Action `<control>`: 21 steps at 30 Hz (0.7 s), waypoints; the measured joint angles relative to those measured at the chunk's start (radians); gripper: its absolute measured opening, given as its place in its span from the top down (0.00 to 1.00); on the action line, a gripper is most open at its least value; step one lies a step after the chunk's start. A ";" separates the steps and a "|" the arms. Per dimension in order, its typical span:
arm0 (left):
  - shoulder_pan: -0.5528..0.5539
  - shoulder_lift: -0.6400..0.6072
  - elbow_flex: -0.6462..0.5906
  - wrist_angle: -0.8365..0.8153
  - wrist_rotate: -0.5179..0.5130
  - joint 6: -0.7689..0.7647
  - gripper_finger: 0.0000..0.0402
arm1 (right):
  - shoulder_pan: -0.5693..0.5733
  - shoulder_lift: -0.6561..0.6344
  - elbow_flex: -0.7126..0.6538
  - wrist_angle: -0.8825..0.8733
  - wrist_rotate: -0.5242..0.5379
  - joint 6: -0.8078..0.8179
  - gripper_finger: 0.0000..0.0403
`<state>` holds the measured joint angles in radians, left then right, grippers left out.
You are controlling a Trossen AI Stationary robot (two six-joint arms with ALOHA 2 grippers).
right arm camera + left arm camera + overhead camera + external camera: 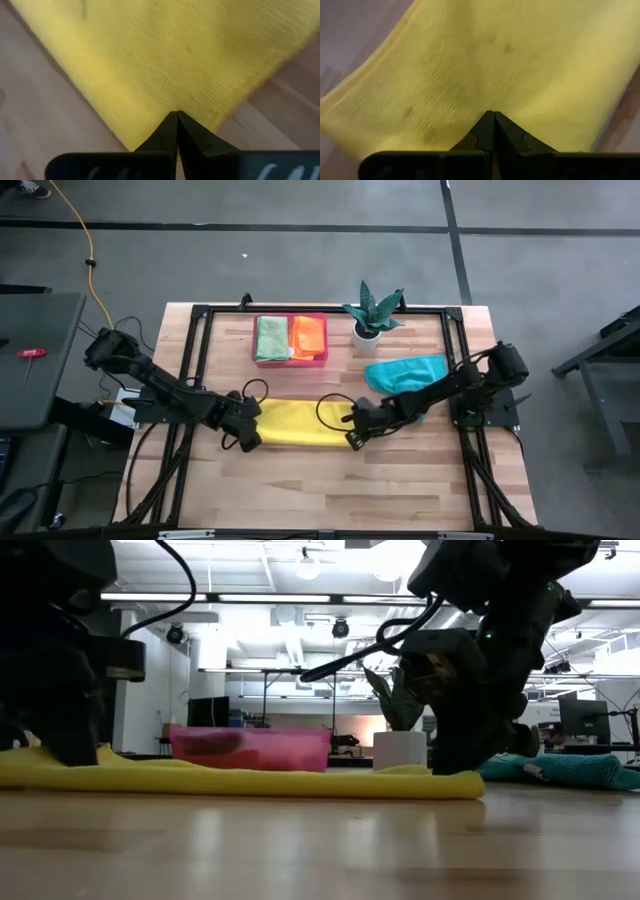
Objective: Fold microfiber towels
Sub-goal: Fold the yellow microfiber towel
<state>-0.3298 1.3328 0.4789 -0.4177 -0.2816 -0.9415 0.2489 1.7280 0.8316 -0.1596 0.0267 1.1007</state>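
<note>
Both grippers are pinched shut on the yellow towel (298,424), left gripper (247,432) and right gripper (354,432) at opposite ends, so we reckon it's pulled flat on the table (300,480) for folding. Teal towel (404,371) waits near the plant (372,308), green and orange ones sit in the pink tray (290,360)

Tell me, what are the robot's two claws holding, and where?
Both pinch the yellow towel: left gripper at its left end, right gripper at its right end.

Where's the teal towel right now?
In the high view the teal towel lies crumpled on the table's right side, just below the potted plant, partly under the right arm, and apart from the yellow towel.
</note>
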 joint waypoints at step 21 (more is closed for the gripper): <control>-0.002 -0.190 0.002 -0.028 -0.040 0.033 1.00 | -0.072 -0.238 -0.064 -0.117 0.001 0.126 0.91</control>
<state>-0.3313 1.1425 0.4812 -0.4460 -0.3216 -0.9087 0.1773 1.4902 0.7681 -0.2771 0.0281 1.2268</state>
